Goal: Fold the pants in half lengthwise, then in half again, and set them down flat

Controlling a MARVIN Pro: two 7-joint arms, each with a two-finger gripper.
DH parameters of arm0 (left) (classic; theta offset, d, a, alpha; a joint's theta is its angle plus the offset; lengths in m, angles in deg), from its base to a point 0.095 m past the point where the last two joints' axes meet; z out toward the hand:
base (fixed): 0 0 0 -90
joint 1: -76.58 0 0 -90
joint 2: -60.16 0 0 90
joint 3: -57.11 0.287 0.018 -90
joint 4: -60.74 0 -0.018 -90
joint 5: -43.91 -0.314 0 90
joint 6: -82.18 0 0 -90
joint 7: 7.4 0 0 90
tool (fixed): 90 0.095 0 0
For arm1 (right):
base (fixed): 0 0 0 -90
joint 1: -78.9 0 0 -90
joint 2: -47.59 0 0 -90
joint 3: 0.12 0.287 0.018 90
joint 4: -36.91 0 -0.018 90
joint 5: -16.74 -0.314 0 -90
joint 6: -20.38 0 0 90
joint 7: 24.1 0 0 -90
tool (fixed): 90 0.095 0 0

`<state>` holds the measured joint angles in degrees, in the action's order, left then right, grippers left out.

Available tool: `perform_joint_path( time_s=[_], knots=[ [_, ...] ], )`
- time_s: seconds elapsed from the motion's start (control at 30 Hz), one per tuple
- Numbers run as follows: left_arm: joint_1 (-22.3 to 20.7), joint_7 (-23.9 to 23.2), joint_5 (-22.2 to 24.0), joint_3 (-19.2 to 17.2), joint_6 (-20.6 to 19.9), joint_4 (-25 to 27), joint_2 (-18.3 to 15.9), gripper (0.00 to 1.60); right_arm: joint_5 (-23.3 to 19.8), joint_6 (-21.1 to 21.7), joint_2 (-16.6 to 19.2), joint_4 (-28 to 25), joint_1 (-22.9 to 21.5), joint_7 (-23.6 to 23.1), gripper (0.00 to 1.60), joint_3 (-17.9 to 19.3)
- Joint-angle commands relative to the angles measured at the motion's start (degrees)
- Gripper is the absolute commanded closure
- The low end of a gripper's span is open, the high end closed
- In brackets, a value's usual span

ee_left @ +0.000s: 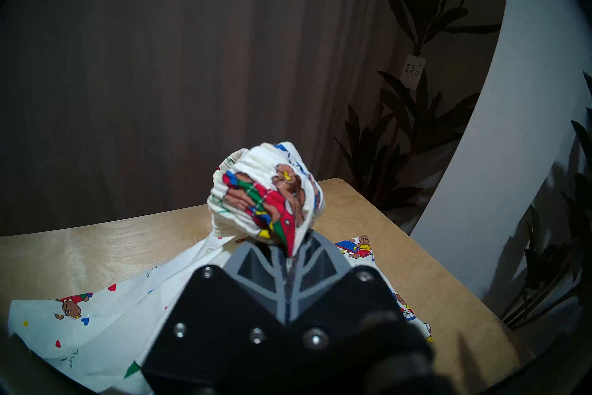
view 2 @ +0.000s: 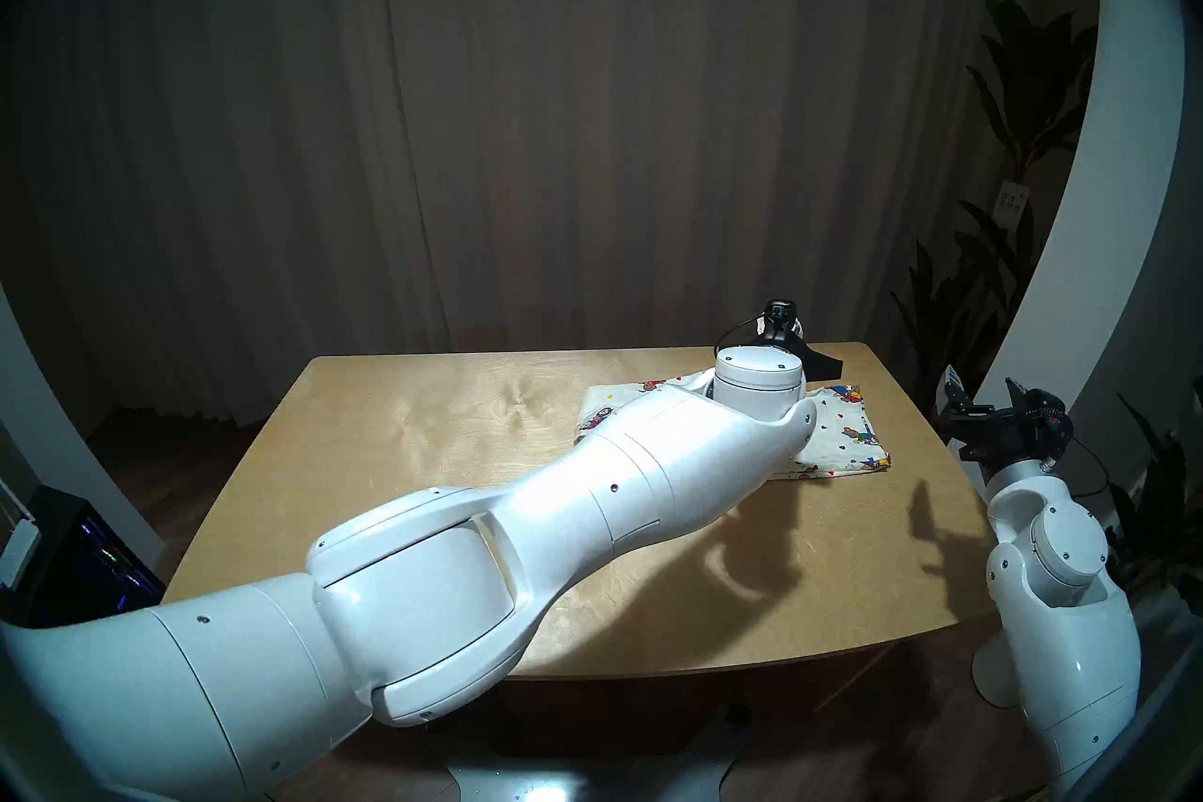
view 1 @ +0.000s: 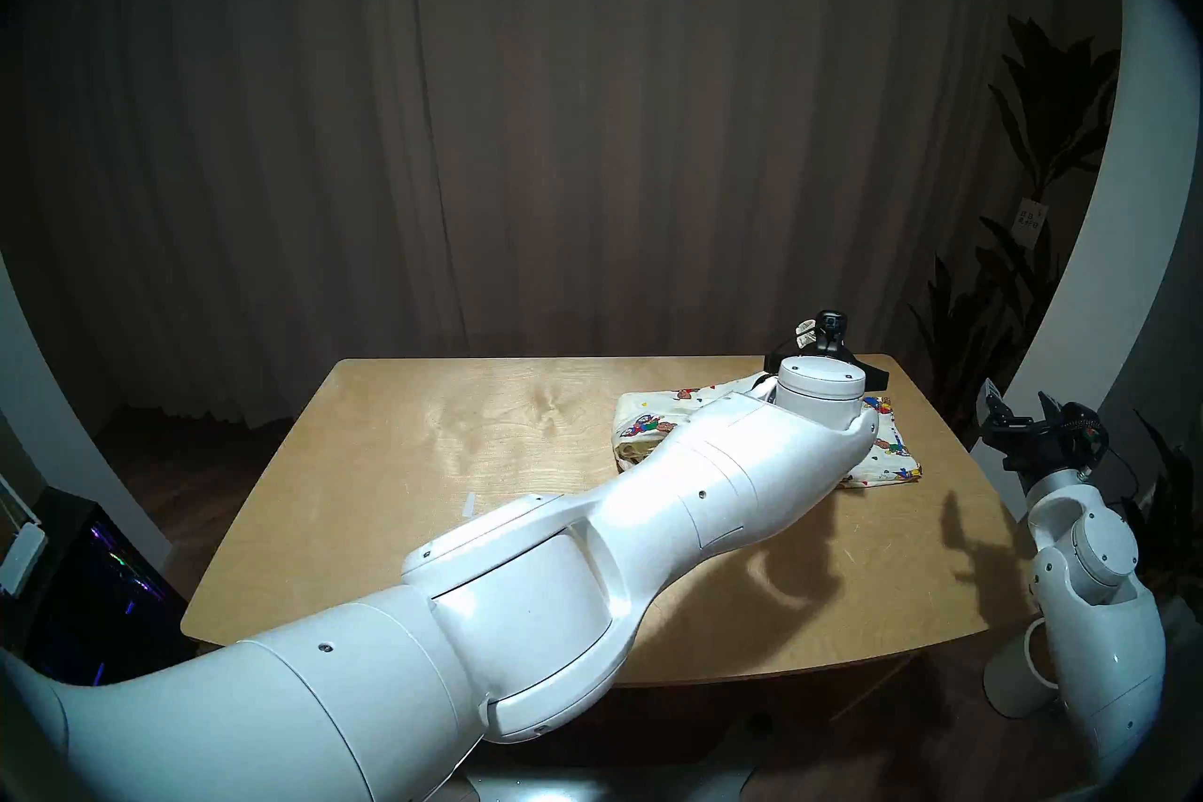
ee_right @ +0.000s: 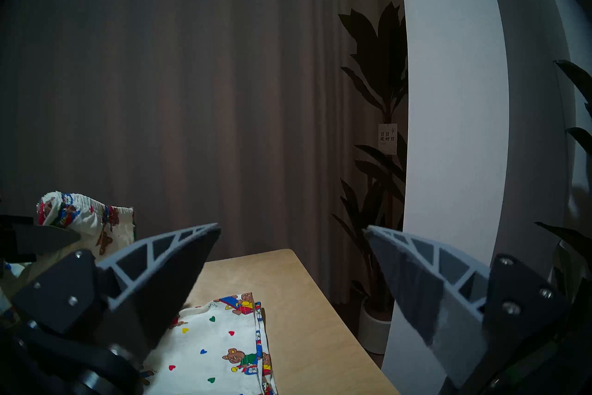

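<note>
So the key thing here: the left gripper point(ee_left: 290, 259) is clamped tight on a bunched-up wad of the pants point(ee_left: 269, 192), the gathered elastic waist end by the look of those ruffles, and that wad sits lifted above the rest of the garment. The rest of the pants point(view 1: 879, 459) lies on the far right part of the counter point(view 1: 456, 456), stretched left to right as the head camera sees it, with cloth trailing down from the pinch to the flat part. The far edge in the right wrist view shows stacked hem layers, so I'd guess at least one fold is already in.

The left arm reaches diagonally across the counter and covers the middle of the cloth. The right gripper point(view 1: 1019, 410) hangs off the counter's right edge with its fingers spread wide and nothing in them; it's near the right end of the pants, apart from it.

Material-wise: thin, floppy cream cotton with teddy bears, hearts and bikes, crinkly at the elastic. It drapes rather than holding shape. The counter is smooth pale wood, so the cloth will probably slide easily.

My read: the held end needs carrying over toward the flat end and laying down.
</note>
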<state>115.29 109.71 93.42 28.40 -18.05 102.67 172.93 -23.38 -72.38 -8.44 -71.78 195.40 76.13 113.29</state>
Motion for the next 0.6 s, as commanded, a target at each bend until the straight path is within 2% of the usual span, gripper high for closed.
perform_joint_path(
  time_s=[0.0, 0.23, 0.57],
  knots=[
    [-3.2, -1.2, 0.3, 0.7, 2.3, -0.7, 2.2, 1.60, 0.1, 0.6, 1.2, -4.3, -0.7, 0.7, 0.00, 2.4],
    [-3.9, -2.6, 0.7, 1.1, 3.5, -4.0, 2.2, 1.60, 0.1, 1.9, 2.0, -6.8, -0.7, 2.2, 0.00, 5.5],
    [-3.1, -4.7, 1.8, 3.3, 4.7, -5.7, 2.2, 1.60, 0.0, 4.7, 2.4, -9.5, -0.5, 3.3, 0.00, 7.5]
  ],
)
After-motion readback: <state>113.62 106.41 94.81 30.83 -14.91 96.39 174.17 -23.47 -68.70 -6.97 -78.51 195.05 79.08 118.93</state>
